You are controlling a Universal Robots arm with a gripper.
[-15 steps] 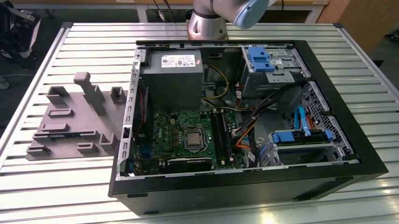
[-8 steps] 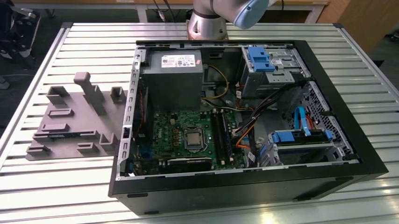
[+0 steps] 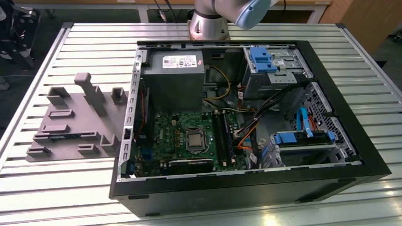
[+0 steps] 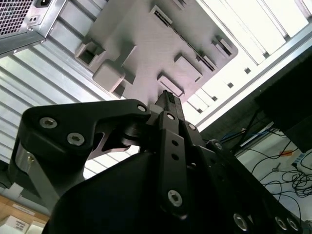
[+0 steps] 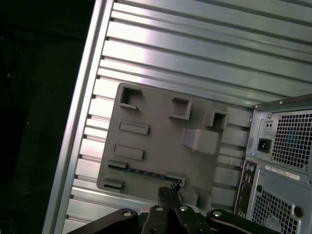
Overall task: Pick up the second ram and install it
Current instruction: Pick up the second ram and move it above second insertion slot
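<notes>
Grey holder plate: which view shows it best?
The first wrist view: it faces the grey holder plate squarely, pockets plain. The exterior view shows it slanted; in the second wrist view the gripper hides part.

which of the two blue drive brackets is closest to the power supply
The blue bracket at the far end of the case, level with the grey power supply. The other blue bracket sits at the near corner on the exterior view's right.

One case point(image 3: 251, 186), one fixture point(image 3: 69, 122), two blue brackets point(image 3: 260, 59) point(image 3: 295, 138).
</notes>
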